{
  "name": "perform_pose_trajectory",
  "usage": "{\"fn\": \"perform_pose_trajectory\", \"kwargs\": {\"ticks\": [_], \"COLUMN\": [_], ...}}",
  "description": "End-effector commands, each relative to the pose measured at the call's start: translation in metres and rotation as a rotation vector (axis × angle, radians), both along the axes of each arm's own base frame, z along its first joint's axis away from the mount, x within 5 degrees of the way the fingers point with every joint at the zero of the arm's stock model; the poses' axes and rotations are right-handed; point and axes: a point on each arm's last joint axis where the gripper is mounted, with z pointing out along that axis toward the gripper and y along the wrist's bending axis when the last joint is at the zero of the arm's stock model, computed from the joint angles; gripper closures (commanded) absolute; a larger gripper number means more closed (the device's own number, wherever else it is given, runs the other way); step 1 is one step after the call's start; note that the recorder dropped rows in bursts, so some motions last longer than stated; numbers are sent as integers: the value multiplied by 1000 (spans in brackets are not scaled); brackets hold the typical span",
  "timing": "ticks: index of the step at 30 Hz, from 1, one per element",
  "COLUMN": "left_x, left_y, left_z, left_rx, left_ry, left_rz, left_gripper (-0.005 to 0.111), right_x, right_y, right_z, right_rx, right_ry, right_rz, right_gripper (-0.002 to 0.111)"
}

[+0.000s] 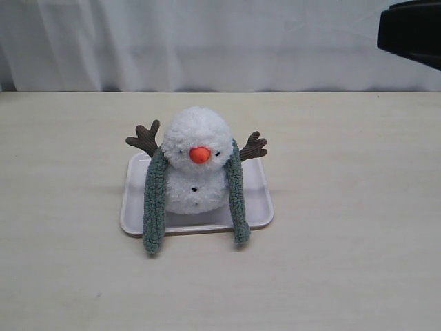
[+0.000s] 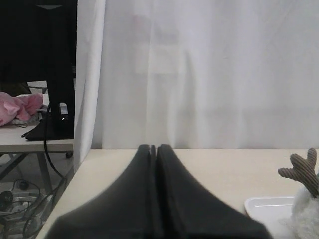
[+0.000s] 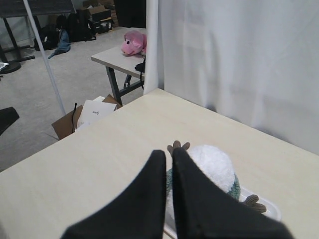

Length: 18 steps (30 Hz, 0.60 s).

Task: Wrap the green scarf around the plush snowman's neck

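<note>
The plush snowman (image 1: 198, 162) sits upright on a white tray (image 1: 258, 200) in the middle of the table. The green scarf (image 1: 154, 203) runs behind its neck, and both ends hang down the front, one on each side, past the tray's front rim. My left gripper (image 2: 153, 148) is shut and empty, well off to the side of the snowman's twig arm (image 2: 301, 172). My right gripper (image 3: 168, 153) is shut on nothing, raised high and off to the right of the snowman (image 3: 214, 167). Only a black part of the right arm (image 1: 412, 31) shows in the exterior view.
A white curtain (image 1: 207, 41) hangs along the table's far edge. The table's left edge (image 2: 75, 174) drops off near my left gripper. Beyond it stand a side table with a pink plush (image 3: 132, 42) and a cardboard box (image 3: 82, 119) on the floor.
</note>
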Motion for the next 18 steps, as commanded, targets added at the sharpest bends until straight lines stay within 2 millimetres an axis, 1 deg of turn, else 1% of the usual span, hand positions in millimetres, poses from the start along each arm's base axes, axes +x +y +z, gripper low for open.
{"fn": "perform_pose_trajectory", "kwargs": {"ticks": [1, 5, 9, 18], "left_x": [0, 0, 0, -1], "left_y": [0, 0, 0, 0], "left_z": [1, 1, -3, -18], "left_rx": [20, 35, 39, 80], "left_ry": [-17, -15, 26, 189], "left_rz": [5, 6, 3, -6], "left_gripper": [107, 107, 107, 107], "right_x": [-1, -1, -1, -1], "right_y": [0, 0, 0, 0], "right_z": [0, 0, 0, 0], "right_rx": [3, 3, 3, 3], "right_ry": [0, 0, 0, 0], "right_rz": [3, 3, 3, 3], "right_gripper": [104, 104, 104, 104]}}
